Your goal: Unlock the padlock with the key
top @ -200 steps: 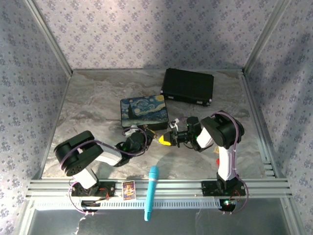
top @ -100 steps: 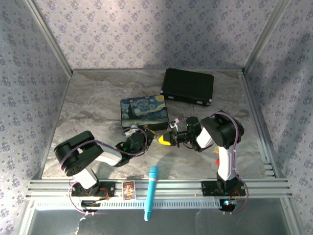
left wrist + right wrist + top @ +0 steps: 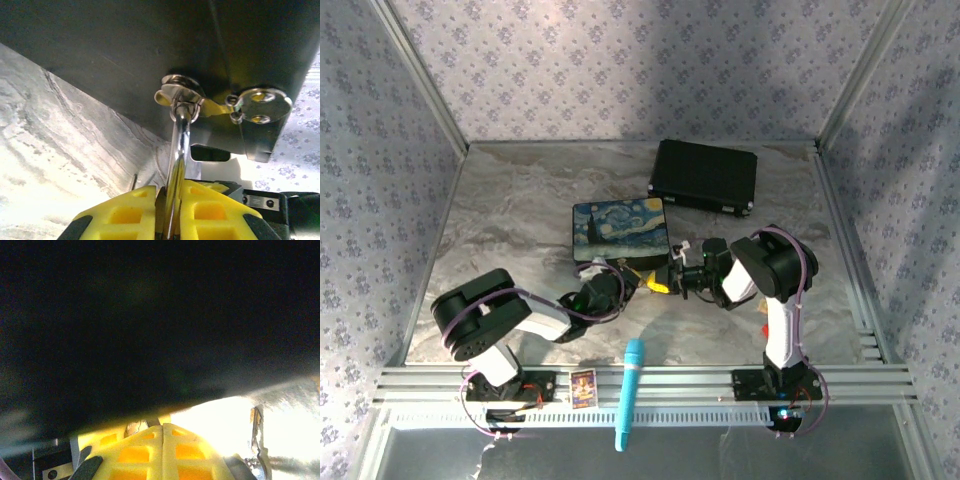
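At the near rail lies a light-blue toy microphone. Behind it the left gripper (image 3: 623,283) has its fingers (image 3: 125,212) closed on the padlock (image 3: 176,155), on its thin silver shackle, which rises to a metal ring (image 3: 182,92) on the front wall of the box (image 3: 620,226). The right gripper (image 3: 665,284), just beside it, has its fingers (image 3: 135,452) pressed together with nothing seen between them, and farther back a black case (image 3: 705,176) lies apart from the box.

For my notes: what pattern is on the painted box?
The painted box: swirling blue night sky; top view.
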You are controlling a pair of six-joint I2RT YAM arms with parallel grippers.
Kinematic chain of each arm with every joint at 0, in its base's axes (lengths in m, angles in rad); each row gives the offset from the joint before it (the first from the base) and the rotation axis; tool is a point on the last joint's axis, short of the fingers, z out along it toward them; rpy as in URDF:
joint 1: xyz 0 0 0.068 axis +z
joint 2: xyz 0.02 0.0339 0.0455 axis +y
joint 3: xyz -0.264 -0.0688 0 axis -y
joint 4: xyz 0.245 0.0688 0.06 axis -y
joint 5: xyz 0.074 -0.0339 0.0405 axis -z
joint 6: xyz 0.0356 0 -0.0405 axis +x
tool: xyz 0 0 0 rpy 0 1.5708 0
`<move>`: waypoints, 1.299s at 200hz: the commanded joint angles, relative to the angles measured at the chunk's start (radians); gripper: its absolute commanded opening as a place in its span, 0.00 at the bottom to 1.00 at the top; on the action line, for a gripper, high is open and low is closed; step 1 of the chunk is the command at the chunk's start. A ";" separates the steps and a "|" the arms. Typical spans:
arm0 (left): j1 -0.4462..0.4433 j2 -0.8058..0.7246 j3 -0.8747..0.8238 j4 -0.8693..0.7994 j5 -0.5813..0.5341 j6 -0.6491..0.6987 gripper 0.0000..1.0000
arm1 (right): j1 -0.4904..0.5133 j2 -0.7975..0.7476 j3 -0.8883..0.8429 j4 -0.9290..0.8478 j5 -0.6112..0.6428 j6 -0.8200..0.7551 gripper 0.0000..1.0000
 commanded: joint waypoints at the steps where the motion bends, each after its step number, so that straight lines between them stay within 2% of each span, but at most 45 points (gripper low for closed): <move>1: 0.018 -0.035 0.050 -0.181 0.003 0.061 0.01 | -0.006 -0.046 -0.037 -0.106 0.030 -0.092 0.00; 42: 0.066 -0.053 0.095 -0.305 0.048 0.141 0.13 | -0.009 -0.232 -0.053 -0.522 0.123 -0.347 0.00; 58: 0.066 -0.063 0.101 -0.324 0.050 0.161 0.15 | -0.004 -0.301 -0.027 -0.719 0.179 -0.462 0.00; 71: 0.065 -0.075 0.106 -0.367 0.030 0.167 0.16 | 0.014 -0.343 0.001 -0.847 0.218 -0.538 0.13; 92: 0.073 -0.089 0.111 -0.422 0.018 0.183 0.20 | 0.072 -0.398 0.070 -1.072 0.357 -0.649 0.42; 104: 0.075 -0.096 0.107 -0.439 0.014 0.183 0.25 | 0.109 -0.416 0.105 -1.156 0.454 -0.663 0.50; 127: 0.075 -0.107 0.100 -0.462 0.010 0.180 0.26 | 0.175 -0.426 0.169 -1.273 0.636 -0.664 0.59; 145: 0.075 -0.125 0.086 -0.476 0.002 0.176 0.27 | 0.239 -0.420 0.229 -1.379 0.798 -0.705 0.59; 152: 0.075 -0.135 0.081 -0.486 -0.005 0.176 0.32 | 0.268 -0.415 0.253 -1.419 0.870 -0.706 0.59; 170: 0.075 -0.170 0.069 -0.529 -0.027 0.171 0.33 | 0.340 -0.396 0.303 -1.493 1.007 -0.708 0.57; 194: 0.074 -0.225 0.051 -0.573 -0.054 0.174 0.39 | 0.402 -0.358 0.343 -1.532 1.102 -0.695 0.56; 218: 0.074 -0.269 0.044 -0.616 -0.077 0.187 0.39 | 0.454 -0.292 0.407 -1.599 1.211 -0.686 0.52; 260: 0.064 -0.285 0.039 -0.624 -0.081 0.185 0.39 | 0.502 -0.189 0.516 -1.687 1.316 -0.701 0.40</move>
